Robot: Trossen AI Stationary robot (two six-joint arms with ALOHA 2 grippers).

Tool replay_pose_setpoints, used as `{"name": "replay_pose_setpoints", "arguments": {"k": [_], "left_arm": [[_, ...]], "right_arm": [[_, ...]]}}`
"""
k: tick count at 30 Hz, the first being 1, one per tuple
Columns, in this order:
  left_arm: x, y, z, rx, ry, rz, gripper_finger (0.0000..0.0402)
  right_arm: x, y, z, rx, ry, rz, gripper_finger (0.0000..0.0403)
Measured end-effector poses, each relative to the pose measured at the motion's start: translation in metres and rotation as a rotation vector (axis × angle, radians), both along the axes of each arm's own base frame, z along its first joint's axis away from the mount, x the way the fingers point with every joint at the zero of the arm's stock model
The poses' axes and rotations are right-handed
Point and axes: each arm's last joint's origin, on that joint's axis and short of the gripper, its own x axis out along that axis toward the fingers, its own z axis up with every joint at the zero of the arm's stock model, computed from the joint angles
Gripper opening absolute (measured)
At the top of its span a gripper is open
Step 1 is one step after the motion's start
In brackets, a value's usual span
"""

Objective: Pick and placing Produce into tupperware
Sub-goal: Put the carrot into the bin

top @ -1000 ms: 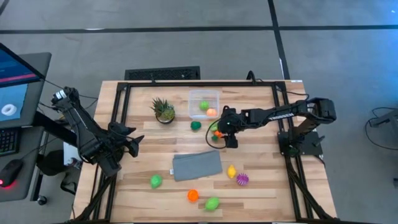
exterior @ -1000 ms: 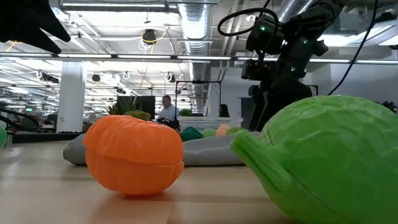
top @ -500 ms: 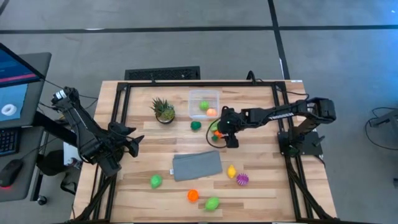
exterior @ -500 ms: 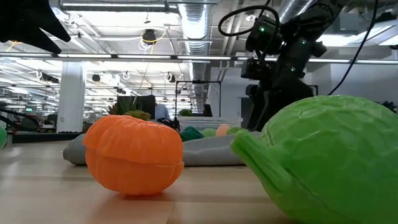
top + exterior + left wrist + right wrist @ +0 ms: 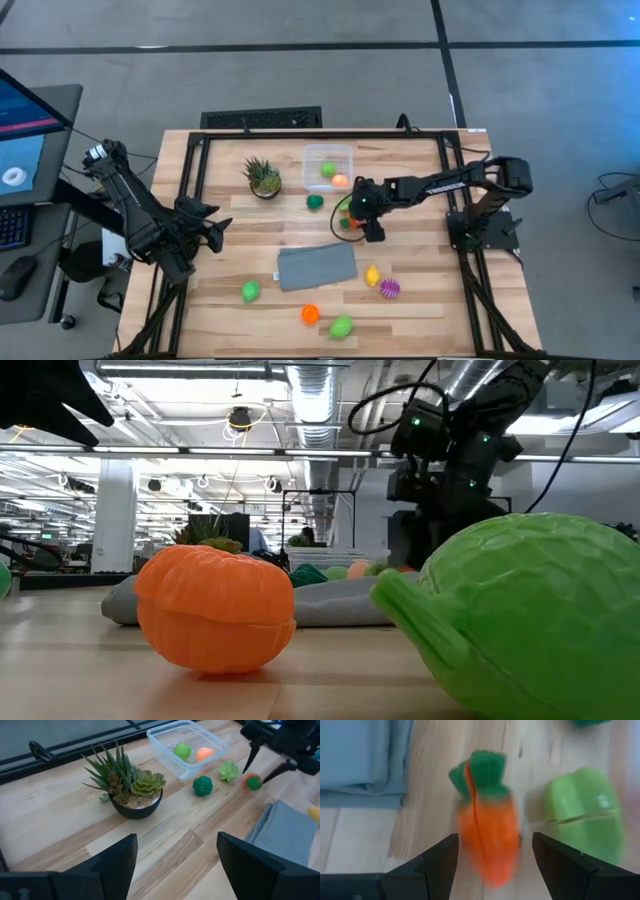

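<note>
My right gripper point(image 5: 352, 217) hangs open over an orange toy carrot with a green top point(image 5: 487, 827), one finger on either side of it without touching; the left wrist view shows the same carrot point(image 5: 253, 781) lying on the table. A light green piece point(image 5: 582, 817) lies right beside the carrot and a dark green one point(image 5: 315, 201) a little farther left. The clear tupperware point(image 5: 328, 152) stands at the far side, holding a green piece point(image 5: 182, 751) and an orange piece point(image 5: 203, 753). My left gripper point(image 5: 216, 233) waits open near the table's left edge.
A spiky potted plant point(image 5: 263, 178) stands left of the tub. A flat grey cloth point(image 5: 317, 266) lies mid-table. Near the front edge lie a yellow piece point(image 5: 372, 276), a spiky purple one point(image 5: 389, 288), two green ones point(image 5: 250, 291) point(image 5: 341, 327) and an orange one point(image 5: 310, 313).
My right gripper has come down a little over the carrot and shifted slightly toward the table's left, staying open. Nothing on the table has moved.
</note>
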Motion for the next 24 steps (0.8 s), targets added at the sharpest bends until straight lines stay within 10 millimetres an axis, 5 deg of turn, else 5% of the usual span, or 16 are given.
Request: {"name": "replay_pose_setpoints", "arguments": {"k": [9, 24], "left_arm": [[0.0, -0.001, 0.0, -0.016, 0.003, 0.001, 0.0263], [0.0, -0.001, 0.0, -0.013, 0.006, 0.001, 0.0263]], "right_arm": [[0.018, -0.001, -0.001, 0.002, -0.014, -0.045, 0.0276], [0.018, 0.0, 0.0, 0.008, -0.023, -0.022, 0.0276]]}}
